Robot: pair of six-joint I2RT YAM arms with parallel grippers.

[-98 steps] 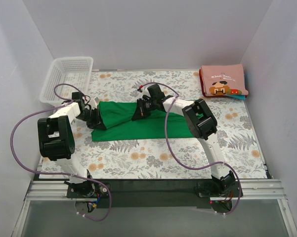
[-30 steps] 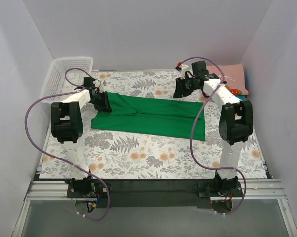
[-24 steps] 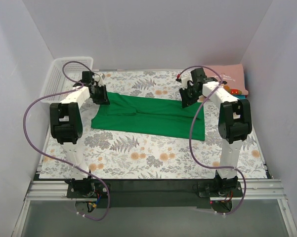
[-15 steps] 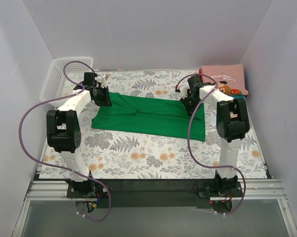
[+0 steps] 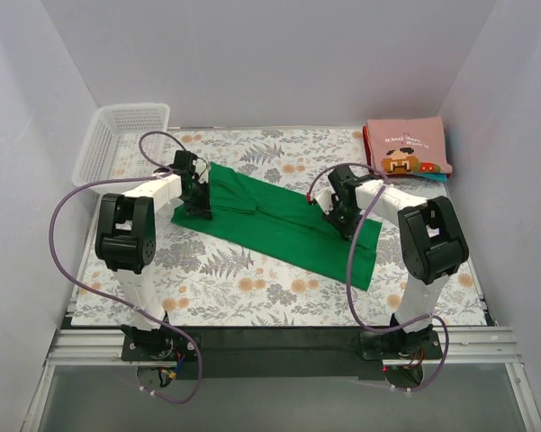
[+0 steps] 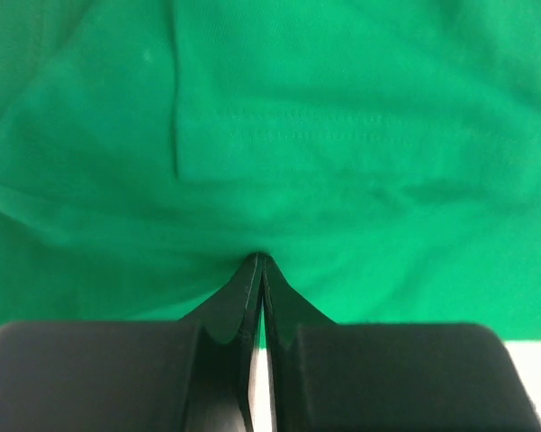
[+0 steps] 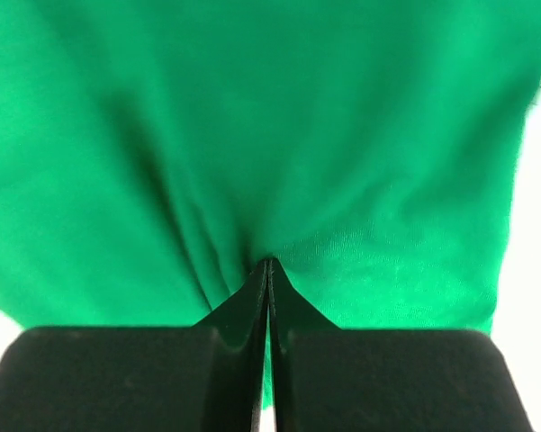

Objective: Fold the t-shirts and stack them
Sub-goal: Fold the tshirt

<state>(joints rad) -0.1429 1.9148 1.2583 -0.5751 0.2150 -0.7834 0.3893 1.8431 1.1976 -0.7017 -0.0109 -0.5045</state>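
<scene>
The table is covered by a pale cloth [image 5: 252,288] printed with grey ferns and orange flowers. It is enclosed by plain white panels: a far wall [image 5: 270,63], a left wall [image 5: 22,180] and a right wall [image 5: 518,180]. A white mesh basket [image 5: 133,108] is set in the far left corner. Along the near edge a black strip [image 5: 279,335] is bordered by an aluminium rail [image 5: 279,353]. Nearer still, what may be a grey floor [image 5: 279,400] is seen. The scene is lit evenly, and only faint shadows are cast.

Our left arm [image 5: 148,187] and right arm [image 5: 387,193] are white with black joint housings; purple cables [image 5: 53,238] loop alongside; fingers [image 6: 99,373] are matte black.
</scene>
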